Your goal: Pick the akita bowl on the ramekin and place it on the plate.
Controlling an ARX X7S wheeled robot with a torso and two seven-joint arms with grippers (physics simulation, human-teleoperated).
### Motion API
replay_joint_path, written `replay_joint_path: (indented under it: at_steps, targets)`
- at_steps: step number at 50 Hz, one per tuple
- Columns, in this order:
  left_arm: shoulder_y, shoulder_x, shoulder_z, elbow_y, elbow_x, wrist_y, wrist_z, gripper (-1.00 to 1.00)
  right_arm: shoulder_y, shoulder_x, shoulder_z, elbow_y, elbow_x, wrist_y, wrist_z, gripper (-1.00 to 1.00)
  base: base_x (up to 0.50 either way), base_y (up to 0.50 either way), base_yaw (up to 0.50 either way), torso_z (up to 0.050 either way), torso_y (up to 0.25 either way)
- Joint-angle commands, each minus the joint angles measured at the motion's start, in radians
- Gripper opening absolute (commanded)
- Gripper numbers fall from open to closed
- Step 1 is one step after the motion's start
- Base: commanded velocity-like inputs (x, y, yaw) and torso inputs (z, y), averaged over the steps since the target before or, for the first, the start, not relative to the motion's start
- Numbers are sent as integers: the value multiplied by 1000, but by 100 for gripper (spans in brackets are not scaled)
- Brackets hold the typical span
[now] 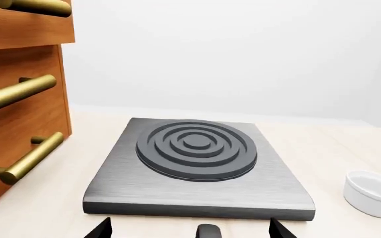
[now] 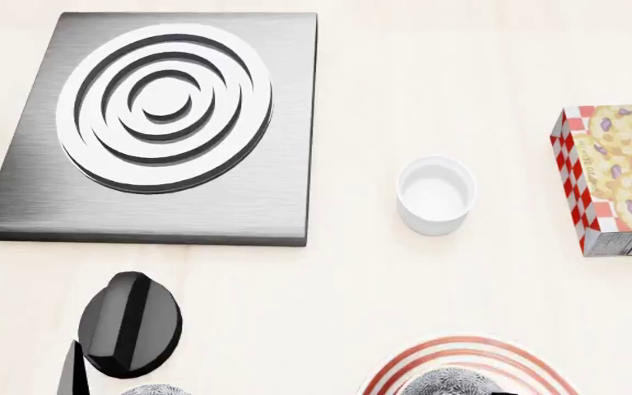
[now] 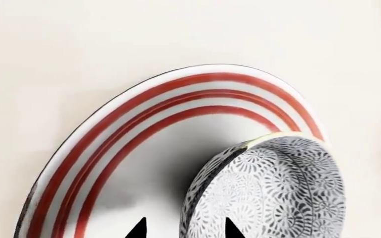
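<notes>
The akita bowl (image 3: 270, 191), grey-black speckled, sits on the plate (image 3: 131, 148), a wide white plate with red rings. In the head view both show at the bottom edge, the bowl (image 2: 448, 383) on the plate (image 2: 404, 372). My right gripper (image 3: 185, 229) straddles the bowl's near rim, one finger outside and one inside. Bare plate shows between the outer finger and the wall, so it is open. The ramekin (image 2: 436, 195) stands empty beyond the plate, and shows as well in the left wrist view (image 1: 374, 192). My left gripper (image 1: 190, 230) is open over bare counter in front of the stove plate.
A grey stove plate (image 2: 283, 123) with raised rings lies at the far left. A cookie box (image 2: 615, 177) stands at the right edge. Wooden drawers with brass handles (image 1: 18, 91) stand beside the stove plate. The left arm (image 2: 129, 325) and a sliver of a second speckled bowl (image 2: 154, 389) show at the bottom left.
</notes>
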Motion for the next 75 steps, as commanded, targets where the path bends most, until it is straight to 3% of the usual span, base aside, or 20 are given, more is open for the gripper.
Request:
replay_joint_path:
  at_steps: [1, 22, 33, 44, 53, 60, 62, 75]
  targets:
    - [-2, -3, 2, 1, -3, -1, -3, 100, 8, -18, -1, 19, -8, -2, 16, 100, 0, 0, 0, 0, 0]
    - [-7, -6, 7, -3, -8, -1, -7, 100, 27, -15, 10, -81, -52, 33, -30, 100, 0, 0, 0, 0, 0]
    - [-5, -8, 10, -4, -8, 1, -10, 100, 60, -36, -36, -195, -193, 55, -121, 100, 0, 0, 0, 0, 0]
    - [-4, -11, 12, -3, -8, 2, -14, 100, 51, -70, 9, -227, -142, 55, -84, 100, 0, 0, 0, 0, 0]
    - [-8, -11, 17, -10, -9, 2, -15, 100, -7, -168, 243, -222, 169, -107, 219, 100, 0, 0, 0, 0, 0]
    - [-8, -13, 18, -9, -8, 3, -17, 100, -55, -198, 330, -199, 268, -187, 313, 100, 0, 0, 0, 0, 0]
    - [-9, -12, 18, -14, -9, 5, -16, 100, -104, -266, 434, -156, 381, -291, 444, 100, 0, 0, 0, 0, 0]
    - [-13, -15, 28, -21, -11, -5, -16, 100, -160, -372, 532, -27, 458, -496, 693, 100, 0, 0, 0, 0, 0]
